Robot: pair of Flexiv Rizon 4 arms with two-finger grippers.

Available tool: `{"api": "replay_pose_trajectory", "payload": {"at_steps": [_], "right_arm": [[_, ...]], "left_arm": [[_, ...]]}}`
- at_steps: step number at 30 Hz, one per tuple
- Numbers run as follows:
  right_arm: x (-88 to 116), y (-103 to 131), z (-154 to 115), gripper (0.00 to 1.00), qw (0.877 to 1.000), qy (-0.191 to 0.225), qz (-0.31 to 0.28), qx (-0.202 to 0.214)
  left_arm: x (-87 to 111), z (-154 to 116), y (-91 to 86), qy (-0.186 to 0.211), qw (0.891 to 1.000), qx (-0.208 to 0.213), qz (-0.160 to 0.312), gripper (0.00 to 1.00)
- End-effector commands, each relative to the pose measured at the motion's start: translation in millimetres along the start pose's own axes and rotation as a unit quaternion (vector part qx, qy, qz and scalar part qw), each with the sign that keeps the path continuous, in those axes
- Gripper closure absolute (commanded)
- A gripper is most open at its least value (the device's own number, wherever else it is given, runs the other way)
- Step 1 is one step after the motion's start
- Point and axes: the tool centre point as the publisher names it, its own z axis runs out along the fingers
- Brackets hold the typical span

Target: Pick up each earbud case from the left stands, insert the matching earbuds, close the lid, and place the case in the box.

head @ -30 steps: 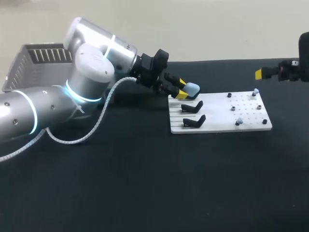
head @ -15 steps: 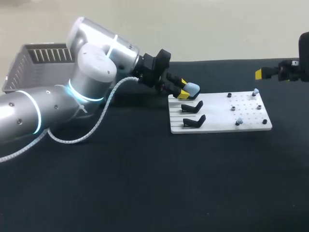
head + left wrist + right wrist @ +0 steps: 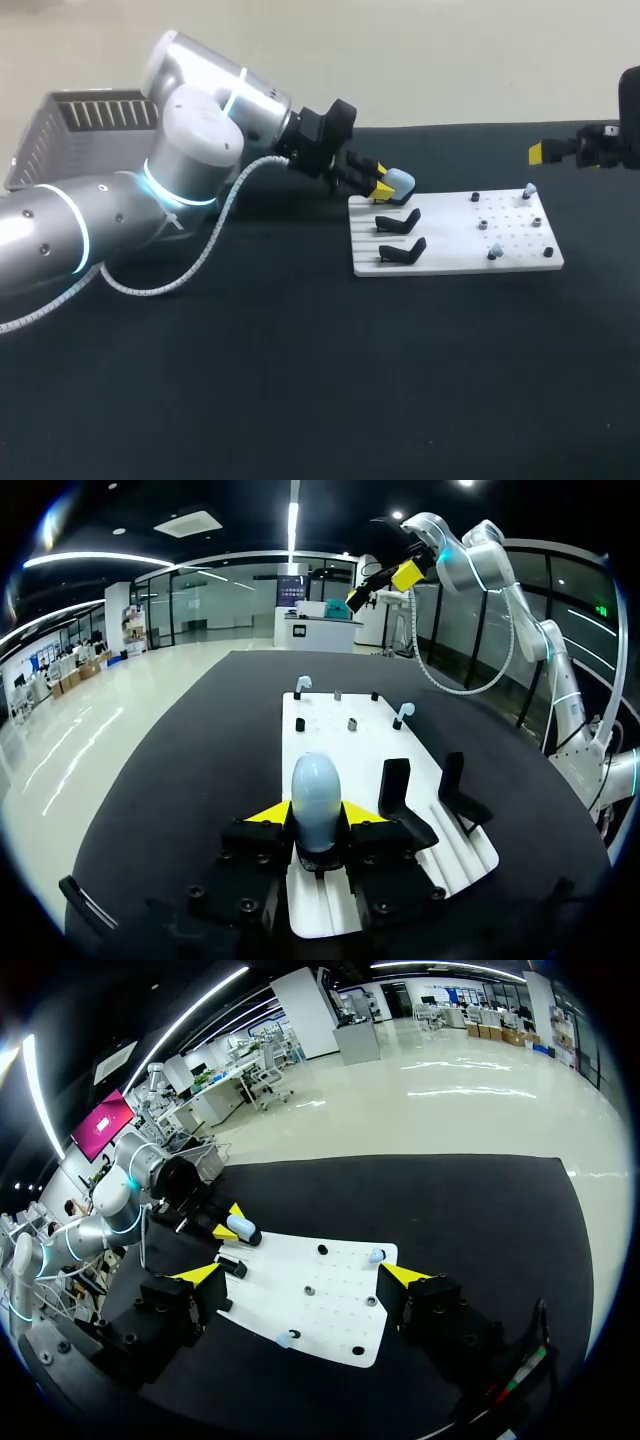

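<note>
A pale blue earbud case [image 3: 317,798] stands on the rearmost stand of the white plate [image 3: 455,243]. My left gripper [image 3: 386,187] is shut on the earbud case [image 3: 400,182], one yellow tip against each side. Two empty black stands [image 3: 400,221] [image 3: 404,250] sit nearer on the plate. Two pale blue earbuds [image 3: 528,190] [image 3: 494,254] stand on pegs at the plate's right part. My right gripper [image 3: 300,1275] hangs open at the far right, above the table, looking down at the plate [image 3: 330,1305] with nothing between its fingers.
A grey slatted basket [image 3: 70,135] stands at the back left behind my left arm. Small black pegs [image 3: 482,224] dot the plate's right half. Dark tabletop lies in front of the plate.
The left gripper's fingers have drawn together onto the case, and the arm has edged slightly toward the stand. The right arm has not moved.
</note>
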Motion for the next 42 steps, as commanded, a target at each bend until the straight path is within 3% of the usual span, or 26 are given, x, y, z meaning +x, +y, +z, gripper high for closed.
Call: {"api": "replay_pose_trajectory", "payload": {"at_steps": [1, 6, 13, 22, 30, 42], "right_arm": [[0, 0, -1, 0.00, 1.000, 0.000, 0.000, 0.001], [0, 0, -1, 0.00, 1.000, 0.000, 0.000, 0.001], [0, 0, -1, 0.00, 1.000, 0.000, 0.000, 0.001], [0, 0, -1, 0.00, 1.000, 0.000, 0.000, 0.001], [0, 0, -1, 0.00, 1.000, 0.000, 0.000, 0.001], [0, 0, -1, 0.00, 1.000, 0.000, 0.000, 0.001]], "left_arm": [[-0.4, -3, -5.0, -0.005, 1.000, -0.004, 0.002, 1.00], [-11.3, -15, -14.1, -0.029, 0.999, -0.019, 0.010, 1.00], [-47.2, -36, -33.5, -0.086, 0.995, -0.034, 0.035, 1.00], [-88.6, -35, -67.4, -0.153, 0.987, -0.030, 0.038, 1.00], [-96.2, -45, -85.6, -0.191, 0.980, -0.056, 0.030, 1.00], [-91.7, -58, -98.7, -0.213, 0.973, -0.090, 0.016, 1.00]]}}
